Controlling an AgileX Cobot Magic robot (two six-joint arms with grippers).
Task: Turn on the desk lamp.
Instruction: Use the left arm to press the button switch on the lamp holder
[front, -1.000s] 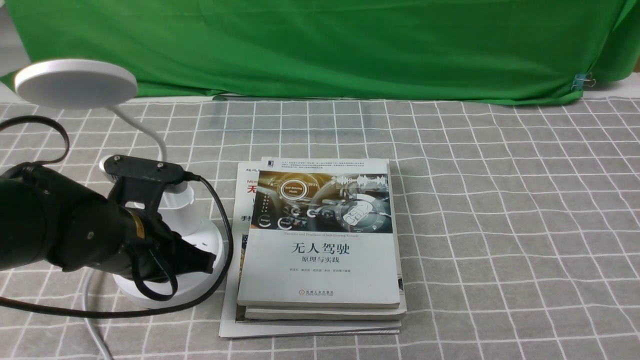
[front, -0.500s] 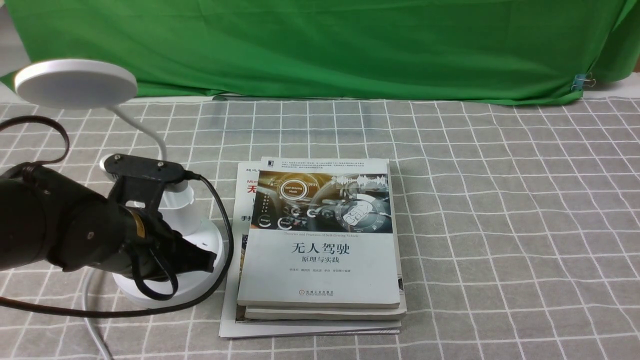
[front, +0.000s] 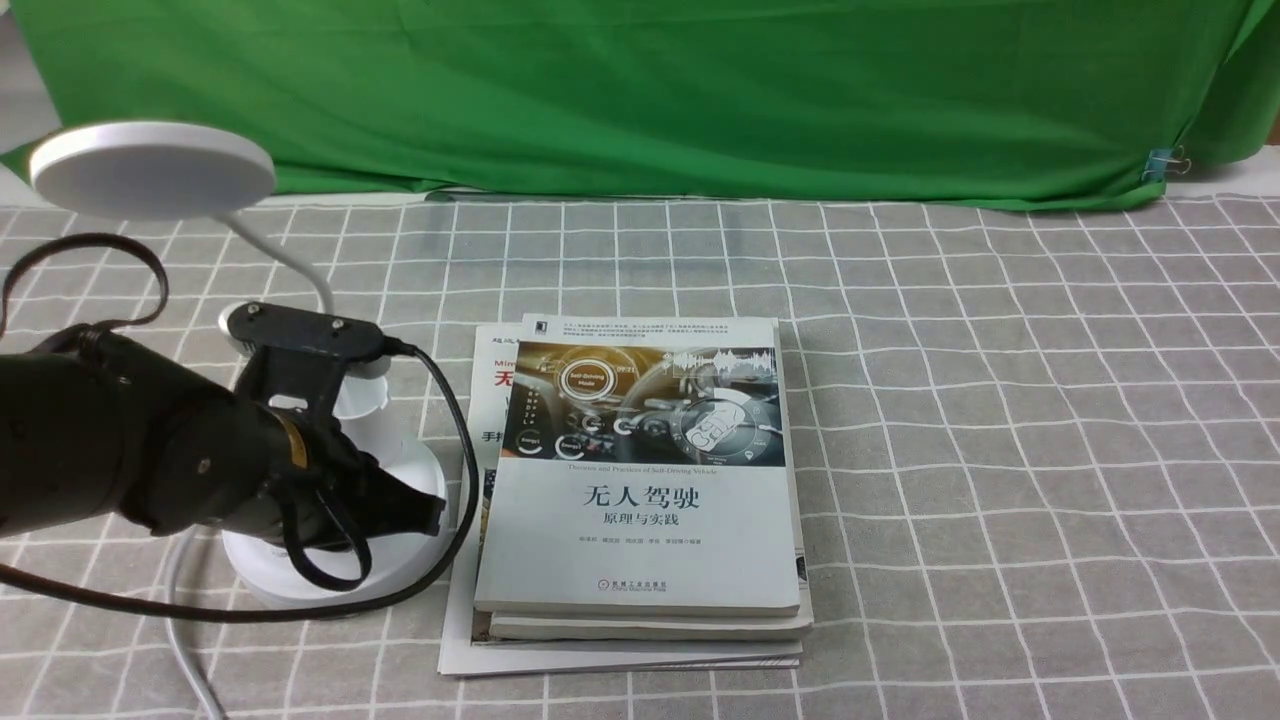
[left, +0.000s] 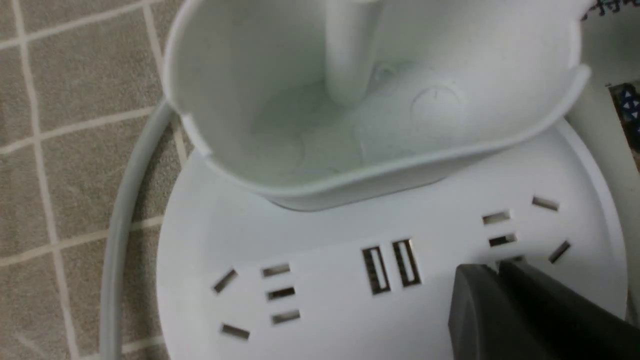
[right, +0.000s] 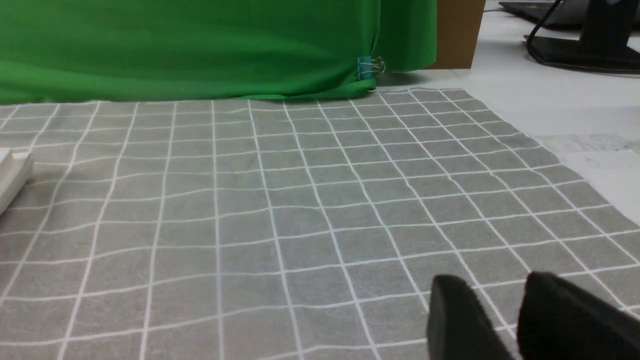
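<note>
The white desk lamp stands at the left, with its disc head (front: 150, 170) unlit, a thin neck (front: 300, 265), a small cup (front: 365, 415) and a round base (front: 395, 575). My left gripper (front: 435, 515) is shut and empty, with its tips low over the right part of the base. In the left wrist view the gripper (left: 495, 267) lies on or just above the base (left: 325, 315), between the two USB slots (left: 390, 262) and a socket, below the cup (left: 300, 125). No buttons show. My right gripper (right: 495, 280) is open and empty above the cloth.
A stack of books (front: 640, 480) lies right beside the lamp base. The lamp's white cable (front: 185, 620) runs toward the front edge. A green backdrop (front: 640, 90) hangs at the back. Grey checked cloth (front: 1000, 450) covers the table.
My left arm has shifted slightly to the right and forward over the lamp base, still shut. The lamp head stays unlit. The books have not moved.
</note>
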